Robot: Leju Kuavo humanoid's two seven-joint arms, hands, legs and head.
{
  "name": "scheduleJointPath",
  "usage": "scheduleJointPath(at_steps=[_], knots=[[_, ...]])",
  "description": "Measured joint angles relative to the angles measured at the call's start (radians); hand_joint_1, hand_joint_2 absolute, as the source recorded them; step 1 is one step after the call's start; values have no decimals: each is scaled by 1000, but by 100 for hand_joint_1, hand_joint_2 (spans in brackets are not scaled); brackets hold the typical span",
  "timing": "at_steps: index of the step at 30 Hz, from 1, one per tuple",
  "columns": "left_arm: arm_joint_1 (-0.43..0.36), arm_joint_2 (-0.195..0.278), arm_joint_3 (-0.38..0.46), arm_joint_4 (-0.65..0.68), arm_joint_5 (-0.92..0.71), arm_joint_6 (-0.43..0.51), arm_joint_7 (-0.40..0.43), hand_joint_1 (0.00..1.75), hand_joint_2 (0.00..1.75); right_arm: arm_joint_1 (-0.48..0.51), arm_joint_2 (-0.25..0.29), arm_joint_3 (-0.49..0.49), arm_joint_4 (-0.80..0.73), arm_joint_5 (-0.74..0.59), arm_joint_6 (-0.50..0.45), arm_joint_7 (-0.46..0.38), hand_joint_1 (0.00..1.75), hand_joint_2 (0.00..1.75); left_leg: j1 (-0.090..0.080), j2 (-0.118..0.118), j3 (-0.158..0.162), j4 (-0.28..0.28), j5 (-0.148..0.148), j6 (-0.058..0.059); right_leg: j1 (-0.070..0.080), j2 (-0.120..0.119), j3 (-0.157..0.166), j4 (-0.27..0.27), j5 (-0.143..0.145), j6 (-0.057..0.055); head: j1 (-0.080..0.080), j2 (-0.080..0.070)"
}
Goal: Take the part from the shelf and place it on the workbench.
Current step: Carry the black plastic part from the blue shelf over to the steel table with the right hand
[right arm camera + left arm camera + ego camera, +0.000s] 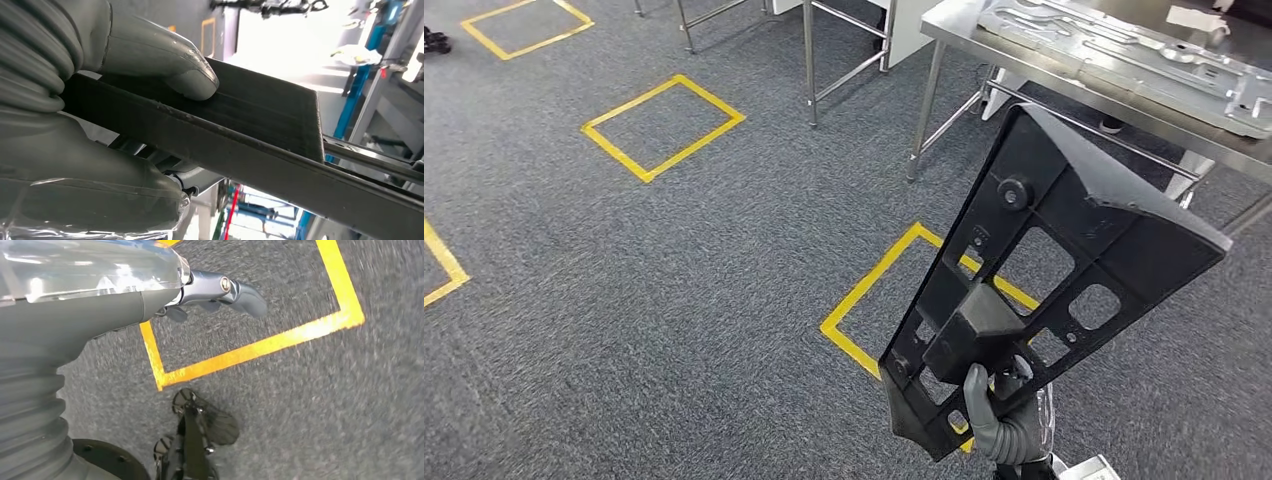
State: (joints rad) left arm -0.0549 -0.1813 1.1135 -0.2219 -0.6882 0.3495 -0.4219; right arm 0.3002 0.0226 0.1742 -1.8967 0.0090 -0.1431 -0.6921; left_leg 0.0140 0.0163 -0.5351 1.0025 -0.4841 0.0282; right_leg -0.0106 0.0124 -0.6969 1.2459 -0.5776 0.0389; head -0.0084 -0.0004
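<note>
The right hand is gripping the black part at its lower end, its grey fingers wrapping around the frame near a raised block; in the right wrist view the thumb is pressing flat on the part's dark face while the rest of the hand is closing under its edge. The part, a long flat plastic frame with rectangular cut-outs, is rising up and away from the hand, tilting toward the workbench, and its broad far end is hanging in the air just short of the bench's near edge, not touching it. The steel bench is lying ahead of the hand and slightly to its right, already carrying flat grey metal pieces on its top. Below the held part, a yellow tape square is marking the grey carpet. The left hand is hanging over the carpet beside another taped corner, holding nothing, with its fingers stretching forward, loosely extended. Open carpet is spreading wide to the left of the right hand.
</note>
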Motion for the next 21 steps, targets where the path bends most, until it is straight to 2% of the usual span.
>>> scheduleJointPath(at_steps=[1,2,3,4,5,6,7,8,9,10,11,12,14,15,16,17,18,19,21], knots=[[1,0,1,0,0,0,0,0,175,0,-3,1,4,-1,-1,0,175,175,-1,15,1,0,-2,0,-2,-6,-19,36,-6,2,0,0],[1,0,2,0,0,0,0,0,175,0,-4,2,7,-2,-1,0,175,175,-1,29,3,0,-5,-1,-4,-9,-20,35,6,3,0,0],[0,-1,3,0,0,1,0,0,175,0,-6,2,9,-2,-2,0,175,175,-1,43,7,1,-9,-3,-4,-16,0,-6,36,2,0,0],[0,-1,3,0,0,1,0,0,175,0,-8,2,10,-2,-2,0,175,175,-2,55,13,0,-13,-5,-2,-31,37,-75,73,-1,0,0],[0,-2,4,0,0,1,0,0,175,-1,-9,2,11,-2,-2,0,175,175,-3,65,18,0,-17,-9,4,-55,74,-143,99,-7,0,0],[0,-3,4,0,0,1,0,0,175,-2,-10,3,11,-2,-2,0,175,175,-4,74,23,0,-21,-13,9,-75,101,-196,116,-15,0,0],[-1,-4,4,0,0,1,0,0,175,-3,-11,4,11,-3,-2,0,175,175,-6,84,27,0,-24,-18,15,-87,115,-223,121,-22,0,0],[-2,-5,5,0,0,1,0,0,175,-3,-12,4,12,-3,-2,0,175,175,-6,93,30,-1,-26,-23,20,-88,116,-229,118,-27,0,0],[-4,-6,5,0,0,1,0,0,175,-3,-13,5,12,-3,-4,0,175,175,-7,104,35,-3,-28,-28,21,-75,114,-232,120,-32,0,0],[-6,-7,5,0,1,1,0,0,175,-2,-14,6,12,-4,-6,0,175,175,-6,105,39,-3,-32,-33,17,-62,117,-236,122,-37,0,0],[-7,-7,5,0,1,0,-1,0,175,-2,-15,7,12,-4,-9,0,175,175,-5,89,38,6,-41,-38,13,-50,120,-243,124,-43,0,0],[-7,-8,6,0,1,0,-3,0,175,-4,-16,10,12,-6,-13,0,175,175,-4,63,29,33,-59,-41,9,-38,124,-250,128,-50,0,0],[-4,-8,6,0,3,-2,-6,0,175,-8,-16,17,11,-6,-19,-1,175,175,-1,6,-25,148,-118,-46,5,-14,128,-255,130,-59,-1,0],[-1,-8,6,0,5,-5,-9,0,175,-8,-16,21,11,-6,-22,0,175,175,0,-5,-62,218,-145,-48,6,0,128,-254,130,-61,-1,0],[1,-8,7,0,6,-9,-13,0,175,-8,-16,25,11,-5,-24,0,175,175,1,-9,-91,269,-157,-50,6,16,128,-253,129,-62,-1,0],[4,-8,7,0,6,-14,-18,0,175,-7,-16,28,11,-3,-28,0,175,175,2,-10,-105,286,-149,-53,5,32,129,-251,128,-61,-1,0],[6,-8,8,0,5,-21,-23,0,175,-6,-16,30,11,-2,-33,1,175,175,4,-13,-102,264,-120,-54,4,49,130,-248,126,-60,-1,0],[7,-7,8,0,0,-30,-28,0,175,-6,-16,31,10,1,-39,2,175,175,6,-21,-82,207,-79,-55,3,65,131,-244,123,-56,-1,0],[11,-7,8,0,-17,-53,-36,0,175,-3,-16,30,2,7,-53,6,175,175,12,-68,-33,82,-21,-52,2,94,127,-230,116,-46,-1,0]])
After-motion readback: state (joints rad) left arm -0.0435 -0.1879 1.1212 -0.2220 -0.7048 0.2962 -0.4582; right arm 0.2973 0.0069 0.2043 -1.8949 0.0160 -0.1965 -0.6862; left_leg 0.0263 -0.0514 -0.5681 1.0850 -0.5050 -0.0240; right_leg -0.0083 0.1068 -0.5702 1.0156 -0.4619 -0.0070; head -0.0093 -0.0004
